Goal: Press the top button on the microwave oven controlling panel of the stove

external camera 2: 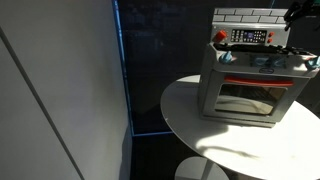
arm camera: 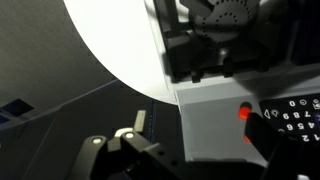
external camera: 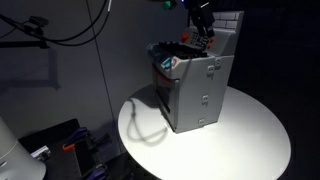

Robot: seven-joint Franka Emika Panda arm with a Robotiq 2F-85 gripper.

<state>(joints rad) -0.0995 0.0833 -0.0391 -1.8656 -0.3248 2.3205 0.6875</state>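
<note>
**Dimly lit laboratory or test space, not a household kitchen.**
In both exterior views a small toy stove [external camera: 200, 95] [external camera 2: 245, 95] stands alone on a round white table [external camera: 255, 135] [external camera 2: 185, 110], with no fitted counters or cabinets around it. In an exterior view, loose black cables [external camera: 70, 30] hang across a plain grey wall and assorted equipment [external camera: 55, 150] lies on a black stand beside the table. In an exterior view, a pale partition panel [external camera 2: 60, 90] screens the area.
</note>
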